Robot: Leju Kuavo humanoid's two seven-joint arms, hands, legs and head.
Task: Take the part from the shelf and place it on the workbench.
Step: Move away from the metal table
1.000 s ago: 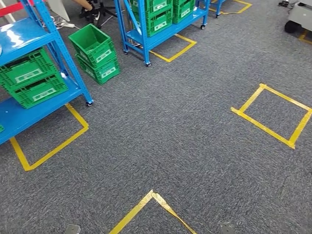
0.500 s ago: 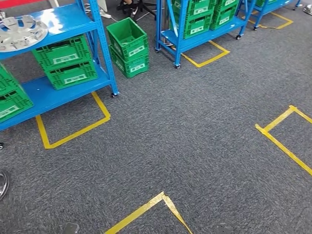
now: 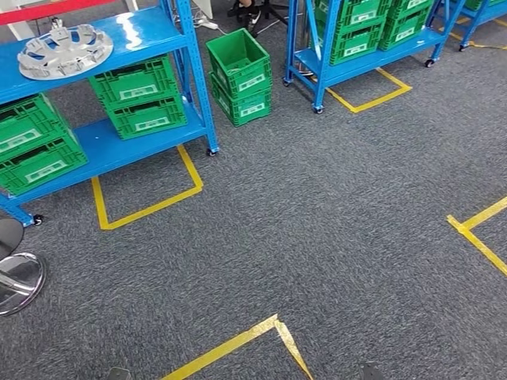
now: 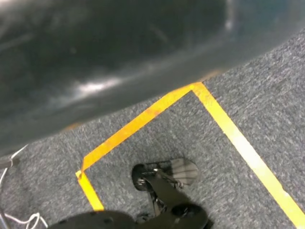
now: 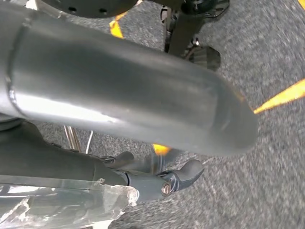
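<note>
The part (image 3: pixel 64 49) is a round silver wheel-cover-like disc lying on the top level of the blue shelf (image 3: pixel 150 32) at the far left of the head view. It lies well away from me across grey carpet. In the right wrist view my right hand (image 5: pixel 151 157) hangs over the floor, its thick grey thumb (image 5: pixel 126 100) apart from the darker fingers (image 5: pixel 179 176), with nothing between them. In the left wrist view a dark blurred shape (image 4: pixel 107 62) crosses the picture close to the camera, and I cannot make out the left hand's fingers.
Green crates (image 3: pixel 140 99) fill the shelf's lower level, and two more (image 3: pixel 240 75) are stacked on the floor beside it. A second blue rack (image 3: pixel 359 55) stands at the back. Yellow tape (image 3: pixel 239 342) marks squares on the carpet. A chair base (image 3: pixel 20 277) sits at the left edge.
The whole picture has shifted right, so the camera has turned left. The shelf with the silver part has come further into view.
</note>
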